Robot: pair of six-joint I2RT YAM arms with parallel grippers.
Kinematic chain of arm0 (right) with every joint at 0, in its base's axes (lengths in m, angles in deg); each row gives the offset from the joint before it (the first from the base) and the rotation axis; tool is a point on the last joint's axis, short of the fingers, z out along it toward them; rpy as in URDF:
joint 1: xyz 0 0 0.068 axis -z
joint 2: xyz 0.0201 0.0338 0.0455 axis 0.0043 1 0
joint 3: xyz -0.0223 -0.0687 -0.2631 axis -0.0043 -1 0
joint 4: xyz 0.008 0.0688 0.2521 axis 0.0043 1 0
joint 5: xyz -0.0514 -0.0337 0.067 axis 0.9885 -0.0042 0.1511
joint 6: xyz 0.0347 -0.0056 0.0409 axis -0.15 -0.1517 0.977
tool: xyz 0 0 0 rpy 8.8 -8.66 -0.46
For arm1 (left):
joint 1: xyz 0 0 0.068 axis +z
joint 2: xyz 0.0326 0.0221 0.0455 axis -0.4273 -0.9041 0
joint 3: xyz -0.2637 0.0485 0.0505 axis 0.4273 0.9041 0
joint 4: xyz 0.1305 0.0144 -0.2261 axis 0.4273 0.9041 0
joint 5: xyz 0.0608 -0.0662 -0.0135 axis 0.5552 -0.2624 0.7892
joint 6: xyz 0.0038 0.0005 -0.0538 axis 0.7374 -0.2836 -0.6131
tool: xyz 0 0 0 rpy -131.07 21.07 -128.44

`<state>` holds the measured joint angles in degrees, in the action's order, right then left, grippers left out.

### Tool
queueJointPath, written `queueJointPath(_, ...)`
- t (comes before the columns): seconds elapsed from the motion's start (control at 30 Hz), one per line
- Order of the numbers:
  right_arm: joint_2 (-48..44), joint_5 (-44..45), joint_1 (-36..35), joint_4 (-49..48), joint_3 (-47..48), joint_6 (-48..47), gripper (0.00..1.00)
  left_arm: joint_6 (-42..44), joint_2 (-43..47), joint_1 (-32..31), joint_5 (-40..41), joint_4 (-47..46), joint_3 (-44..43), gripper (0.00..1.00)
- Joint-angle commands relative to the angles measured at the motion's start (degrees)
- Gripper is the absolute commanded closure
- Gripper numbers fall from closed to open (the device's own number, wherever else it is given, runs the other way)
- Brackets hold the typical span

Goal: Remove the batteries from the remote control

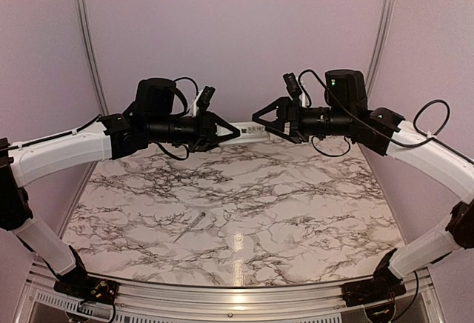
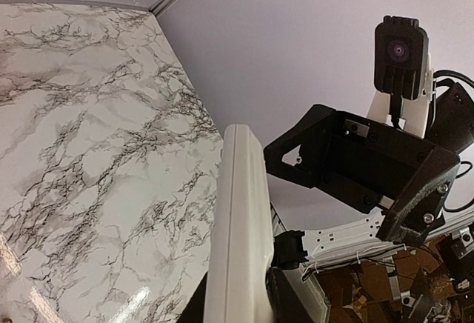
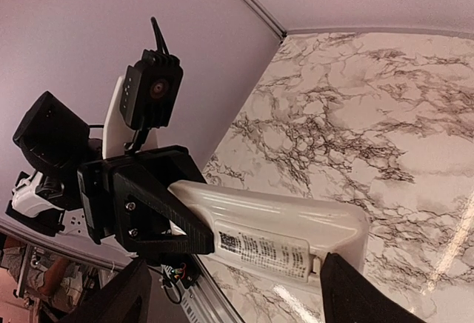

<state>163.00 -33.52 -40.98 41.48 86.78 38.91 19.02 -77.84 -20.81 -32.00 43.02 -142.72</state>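
The white remote control (image 1: pixel 252 130) hangs in the air above the marble table, held level between both arms. My left gripper (image 1: pixel 228 132) is shut on its left end; the remote's edge runs up from my fingers in the left wrist view (image 2: pixel 241 212). My right gripper (image 1: pixel 271 124) is open, with its fingers spread on either side of the remote's right end. In the right wrist view the remote's (image 3: pixel 281 223) back faces me, with a printed battery in the open compartment. My left gripper (image 3: pixel 159 204) clamps the far end. The battery is visible.
A thin pale grey stick (image 1: pixel 191 227) lies on the marble table (image 1: pixel 296 212) left of centre, well below the arms. Pale walls close the back and sides. A metal rail (image 1: pixel 237 297) runs along the near edge.
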Motion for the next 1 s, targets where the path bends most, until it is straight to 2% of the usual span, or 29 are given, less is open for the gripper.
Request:
queueJointPath(0.0, 1.61, 1.81, -0.45, 1.54, 1.92, -1.01, 0.22, -0.02, 0.09, -0.30, -2.77, -2.37, -2.56, 1.00)
queueJointPath(0.23, 3.12, 0.59, -0.47, 0.20, 2.40, -1.32, 0.22, -0.25, -0.09, -0.30, -4.23, -2.88, -2.55, 1.00)
queueJointPath(0.97, 6.15, -4.40, -0.49, -5.86, -0.55, 0.57, 0.21, -2.62, -0.97, -0.29, -10.50, -13.15, -3.00, 1.00)
